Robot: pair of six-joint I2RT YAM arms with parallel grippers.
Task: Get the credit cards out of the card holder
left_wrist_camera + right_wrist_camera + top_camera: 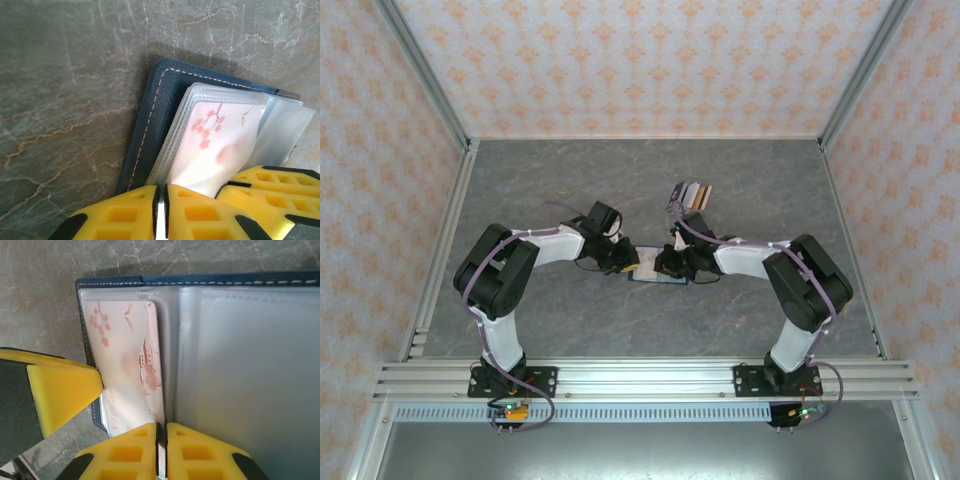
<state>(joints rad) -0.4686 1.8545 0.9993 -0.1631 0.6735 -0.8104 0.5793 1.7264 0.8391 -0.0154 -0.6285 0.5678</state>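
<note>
Right gripper (pixel 161 428) clenched on card (pixel 125 365) at frame bottom; left gripper (pixel 161 190) clamps holder (pixel 145 135); I fear the sleeve (pixel 107 294) drags along, lifting holder.

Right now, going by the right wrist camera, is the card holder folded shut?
No, the card holder lies open, its clear sleeves spread and a blossom-printed card showing inside one.

A grey marbled worktop (pixel 620 180) with pale veins filled the middle of the scene. Walls (pixel 640 60) papered in pink with an orange floral pattern rose on its left, right and far sides. A small fanned cluster (pixel 692 195) striped white, grey, black and tan lay right of centre. An aluminium rail (pixel 640 378) ran along the near edge.
</note>
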